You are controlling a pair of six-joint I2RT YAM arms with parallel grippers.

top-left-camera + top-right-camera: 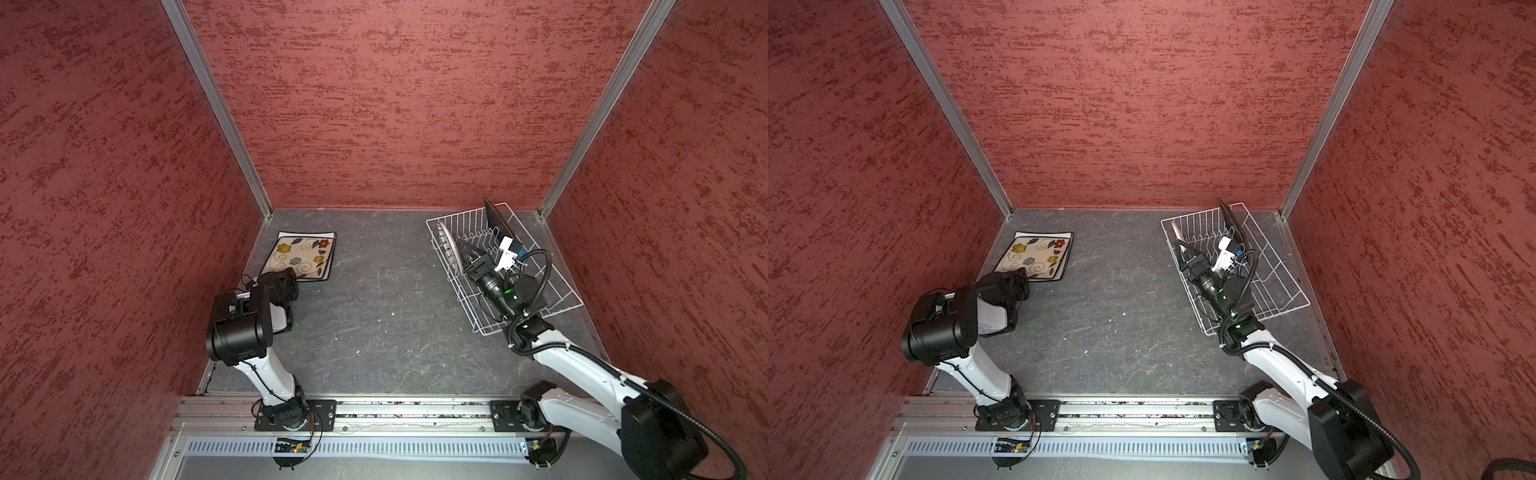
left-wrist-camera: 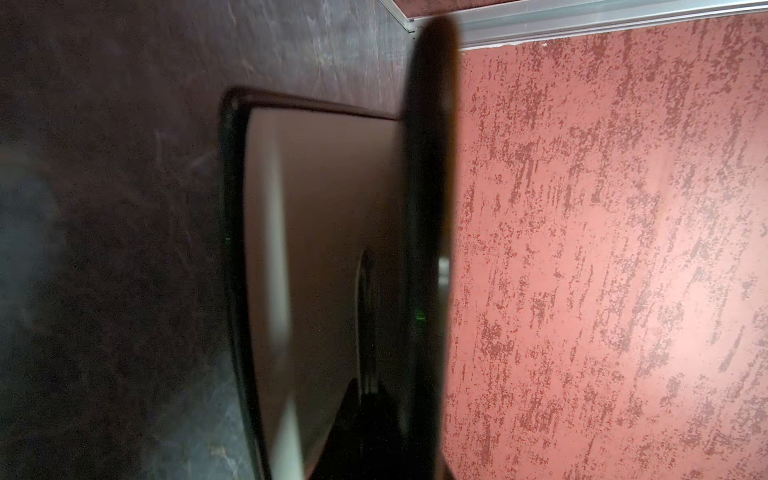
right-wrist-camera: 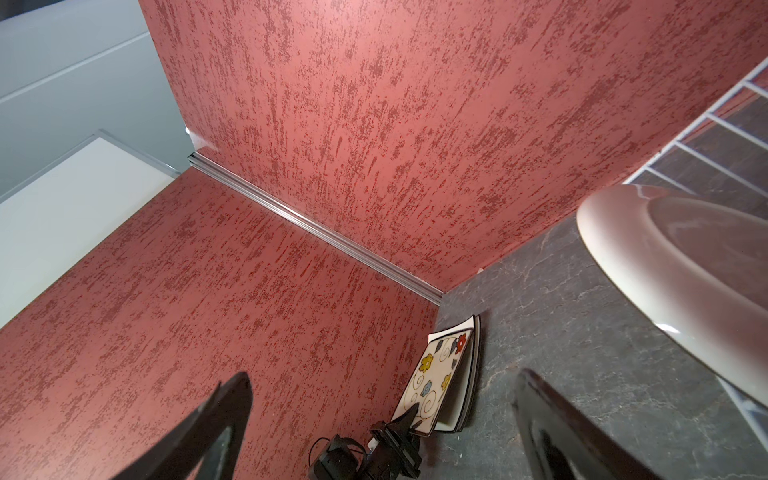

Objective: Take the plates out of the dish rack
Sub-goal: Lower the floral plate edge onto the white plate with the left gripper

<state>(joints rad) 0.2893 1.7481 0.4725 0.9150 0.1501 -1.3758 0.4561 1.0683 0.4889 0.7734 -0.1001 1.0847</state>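
The rack [image 1: 569, 297] stands at the right rear of the table [image 1: 374, 291]. The round plate [image 1: 451, 245] and the black plate [image 1: 498, 222] stand upright in it. The floral plate [image 1: 301, 255] is tilted at the left rear, its near edge raised.

The right fingers [image 3: 552, 432] are spread wide, just beside the round plate. The left fingers [image 2: 428, 208] are closed at the floral plate's near edge.

Expect glazed ceramic: rigid, slippery and breakable. Pinch the upper rim and lift it clear of the prongs.

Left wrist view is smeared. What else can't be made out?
- Left end effector: grip on the floral cream square plate stack unclear; left wrist view blurred, its own body covers the tips in both top views.
- Plates beneath it: count hidden by the top plate; edges too small in right wrist view.
- Round white plate: seating in white wire dish rack covered by right end effector in both top views.
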